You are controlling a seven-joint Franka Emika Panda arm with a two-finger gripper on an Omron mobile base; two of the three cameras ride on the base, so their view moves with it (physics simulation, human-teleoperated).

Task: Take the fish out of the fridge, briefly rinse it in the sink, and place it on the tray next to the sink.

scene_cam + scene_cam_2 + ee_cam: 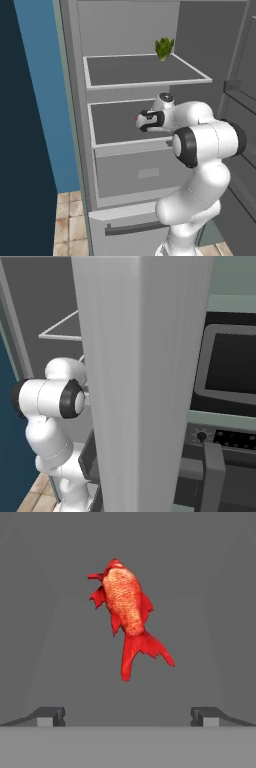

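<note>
The red-orange fish [127,622] lies on the grey middle shelf [115,125] of the open fridge [130,165], head away from the hand and tail toward it. My gripper [128,716] is open, its two dark fingertips [50,716] set wide apart just short of the tail, with nothing between them. In the left base view the hand [150,120] reaches over that shelf from the right, and a speck of the red fish [136,120] shows at its tip. The sink and the tray are out of view.
A leafy green vegetable [164,48] stands on the upper shelf [145,70]. Below the middle shelf are a grey drawer front [140,172] and a dark-handled lower drawer [130,229]. The fridge door's edge [145,381] rises close in the right base view, with a dark oven [230,366] beyond it.
</note>
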